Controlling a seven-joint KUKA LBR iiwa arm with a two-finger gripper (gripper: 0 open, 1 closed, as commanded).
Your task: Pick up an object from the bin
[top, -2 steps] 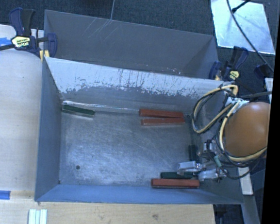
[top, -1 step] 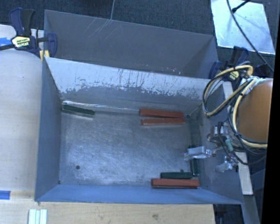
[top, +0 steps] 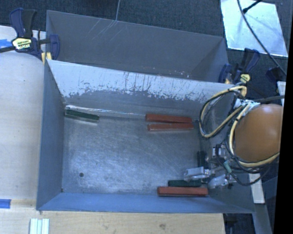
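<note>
seemingly nothing is lifted yet: the two-finger gripper (top: 202,175) is seen low in the near right corner of the grey metal bin (top: 53,131), at the end of a dark green flat bar (top: 183,183) laid beside a reddish-brown flat bar (top: 182,192). whether the gripper is released or clenched cannot be told, so grasp and lift are judged undone.
</note>
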